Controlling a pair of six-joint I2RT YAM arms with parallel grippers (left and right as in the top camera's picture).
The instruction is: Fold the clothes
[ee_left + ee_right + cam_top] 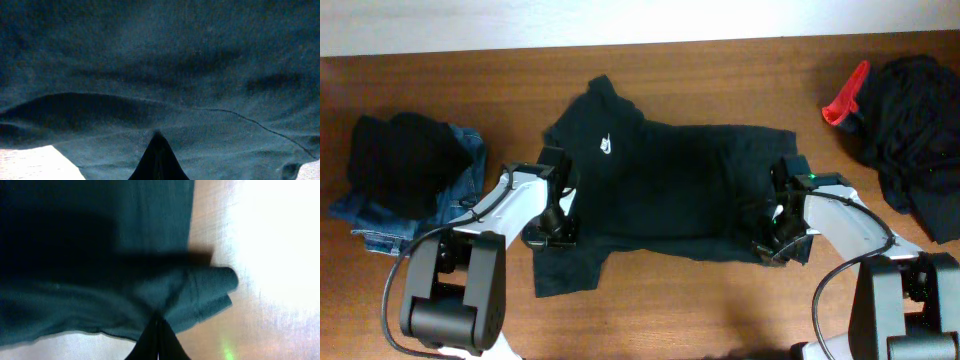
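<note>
T-shirt point(670, 180) lies spread flat mid-table point(720, 310) (white logo point(606, 145) facing up). The left gripper point(548, 232) is pinched tight on the shirt's near edge by the sleeve. The right gripper point(772, 245) is clamped on its near hem corner. A jeans pile point(405, 170) sits left of the shirt, a dark heap point(910, 130) right.

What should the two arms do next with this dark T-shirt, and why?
Probably raise both grippers slightly and pull the near edge outward toward the near side, then let go. The left gripper and right gripper look shut on the near edge of the T-shirt, one by the sleeve, one by the hem, and it lies spread out, unfolded, on the table.
</note>
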